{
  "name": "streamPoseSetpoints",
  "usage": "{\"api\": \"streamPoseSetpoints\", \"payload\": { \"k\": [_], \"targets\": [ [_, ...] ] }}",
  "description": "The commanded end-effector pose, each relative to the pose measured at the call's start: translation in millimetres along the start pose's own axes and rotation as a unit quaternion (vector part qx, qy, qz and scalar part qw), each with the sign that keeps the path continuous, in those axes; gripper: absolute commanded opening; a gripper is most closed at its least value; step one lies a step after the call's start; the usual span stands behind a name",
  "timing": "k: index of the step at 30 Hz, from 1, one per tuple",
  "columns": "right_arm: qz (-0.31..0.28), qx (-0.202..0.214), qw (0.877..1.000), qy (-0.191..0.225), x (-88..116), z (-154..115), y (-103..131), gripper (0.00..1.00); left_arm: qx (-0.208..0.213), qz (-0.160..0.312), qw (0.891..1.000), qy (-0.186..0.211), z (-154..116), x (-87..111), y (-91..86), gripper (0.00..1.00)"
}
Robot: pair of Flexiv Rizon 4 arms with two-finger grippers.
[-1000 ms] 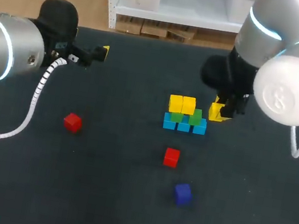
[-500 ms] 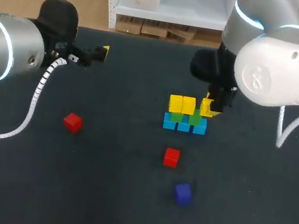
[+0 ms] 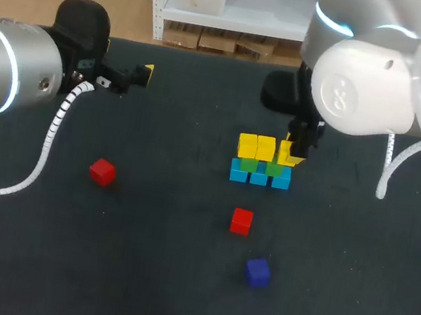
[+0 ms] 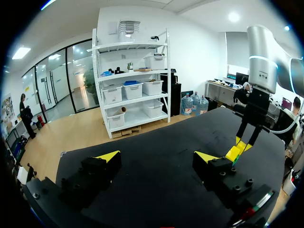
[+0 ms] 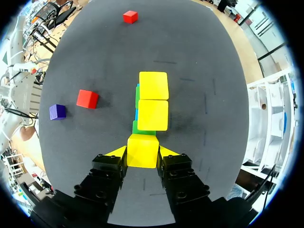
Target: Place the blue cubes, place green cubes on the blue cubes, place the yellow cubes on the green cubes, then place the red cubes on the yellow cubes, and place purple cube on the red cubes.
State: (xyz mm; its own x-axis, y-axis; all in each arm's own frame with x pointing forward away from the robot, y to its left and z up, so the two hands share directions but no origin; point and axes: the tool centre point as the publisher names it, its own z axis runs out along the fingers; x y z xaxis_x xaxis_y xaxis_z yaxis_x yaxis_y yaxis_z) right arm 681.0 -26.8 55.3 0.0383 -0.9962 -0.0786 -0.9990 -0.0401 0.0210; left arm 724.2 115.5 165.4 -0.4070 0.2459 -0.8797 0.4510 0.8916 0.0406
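Head view: right arm comes in from the upper right. The right gripper (image 3: 292, 151) is clamped on the held yellow cube (image 3: 286, 154), just right of centre. That cube sits over the right-hand one of the green cubes (image 3: 248, 164), level with the two placed yellow cubes (image 3: 247, 145) on its left. Can't tell if it's seated. The blue cubes (image 3: 258, 177) form the bottom row, three across. Centre red cube (image 3: 241, 221) lies below the stack, purple cube (image 3: 257, 271) lower again, left red cube (image 3: 102, 172) well apart at mid-left, all loose on the table (image 3: 130, 290). Left gripper (image 3: 142, 74) sits upper left, clear of everything.

Left wrist view: left gripper's fingers are spread wide with nothing between them. Far ahead, the right gripper has the held yellow cube pinched.

Right wrist view: both fingers press the held yellow cube from either side. Placed yellow cubes lie in line straight ahead of it, with green and blue edges showing under them. Centre red cube and purple cube lie off to one side, left red cube far ahead.
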Motion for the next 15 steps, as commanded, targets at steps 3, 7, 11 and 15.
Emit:
{"api": "streamPoseSetpoints", "payload": {
  "k": [3,7,11,15],
  "targets": [
    [0.000,-0.005,1.000,0.004,-2.0,2.5,-3.3,0.00,-0.005,-0.001,1.000,-0.004,0.1,1.7,-2.1,1.00],
    [-0.001,-0.006,1.000,0.007,-2.6,2.6,-4.9,0.00,-0.005,-0.001,1.000,-0.004,0.1,1.7,-2.1,1.00],
    [-0.004,-0.006,1.000,0.008,-3.0,2.1,-5.6,0.00,-0.005,-0.001,1.000,-0.004,0.1,1.7,-2.1,1.00],
    [-0.005,-0.006,1.000,0.008,-4.3,2.0,-6.3,0.04,-0.005,-0.001,1.000,-0.004,0.1,1.7,-2.1,1.00]
  ]
}}
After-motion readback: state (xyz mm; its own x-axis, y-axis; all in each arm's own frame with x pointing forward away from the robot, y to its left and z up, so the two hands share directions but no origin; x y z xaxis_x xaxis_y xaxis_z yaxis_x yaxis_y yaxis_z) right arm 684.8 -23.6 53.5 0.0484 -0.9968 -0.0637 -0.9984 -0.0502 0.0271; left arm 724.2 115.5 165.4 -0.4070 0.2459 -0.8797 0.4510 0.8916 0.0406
